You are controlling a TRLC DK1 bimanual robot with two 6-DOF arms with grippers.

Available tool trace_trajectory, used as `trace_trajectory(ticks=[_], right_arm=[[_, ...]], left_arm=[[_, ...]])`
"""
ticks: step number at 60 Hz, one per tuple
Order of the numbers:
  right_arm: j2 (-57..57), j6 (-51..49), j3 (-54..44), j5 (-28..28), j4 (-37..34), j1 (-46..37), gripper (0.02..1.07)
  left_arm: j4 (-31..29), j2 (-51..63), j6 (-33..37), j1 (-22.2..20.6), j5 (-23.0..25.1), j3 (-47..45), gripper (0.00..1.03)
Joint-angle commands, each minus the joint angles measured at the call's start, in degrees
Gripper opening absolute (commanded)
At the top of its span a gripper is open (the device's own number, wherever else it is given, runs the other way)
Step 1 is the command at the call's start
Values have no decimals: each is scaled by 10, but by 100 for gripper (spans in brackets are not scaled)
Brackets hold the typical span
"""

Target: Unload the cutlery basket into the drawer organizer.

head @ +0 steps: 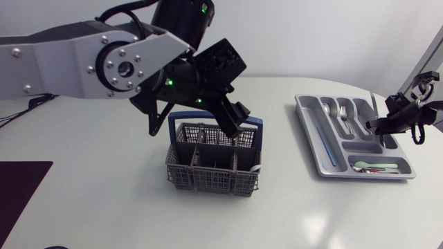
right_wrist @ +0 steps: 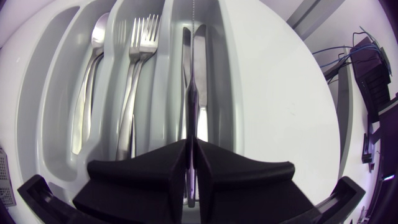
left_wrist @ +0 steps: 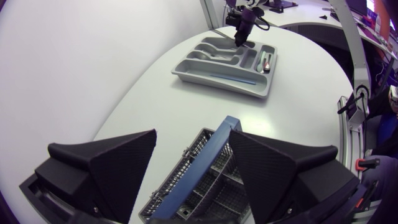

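The grey cutlery basket (head: 213, 164) with a blue handle (head: 181, 116) stands mid-table. My left gripper (head: 234, 120) hangs open just above its handle; in the left wrist view the blue handle (left_wrist: 198, 169) lies below and between the spread fingers (left_wrist: 118, 163). The grey drawer organizer (head: 309, 131) sits at the right. My right gripper (head: 387, 122) is over its far-right side, shut on a table knife (right_wrist: 193, 106) held edge-up above the knife compartment, where other knives (right_wrist: 203, 68) lie. Forks (right_wrist: 138, 56) and spoons (right_wrist: 93, 62) fill the neighbouring slots.
The organizer's small front compartment holds green and reddish pieces (head: 374, 167). A dark purple mat (head: 21, 190) lies at the table's left front edge. From the left wrist, the organizer (left_wrist: 186, 70) shows far ahead with my right gripper (left_wrist: 242, 28) above it.
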Motion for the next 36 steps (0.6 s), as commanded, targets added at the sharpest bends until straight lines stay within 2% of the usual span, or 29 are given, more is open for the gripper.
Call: trace_trajectory(ticks=[1,2,6,7,9,16,23,36], right_arm=[[19,15,21,7,1,5,15],[20,16,21,8,2,6,21],[22,17,19,12,2,8,35],[21,18,18,12,3,7,43],[18,18,14,12,5,7,51],[-14,17,-12,10,24,6,74],[-64,12,-52,3,43,4,76],[-146,-2,-142,-7,69,16,77]], left_arm=[[-3,11,20,-14,-14,-22,82],[-3,9,23,-19,-21,-25,82],[-3,3,28,-25,-29,-31,82],[-3,-1,32,-29,-36,-34,82],[-2,-4,32,-29,-37,-36,82],[3,-14,32,-29,-40,-43,82],[12,-24,34,-39,-59,-61,82],[18,-29,38,-87,-114,-73,81]])
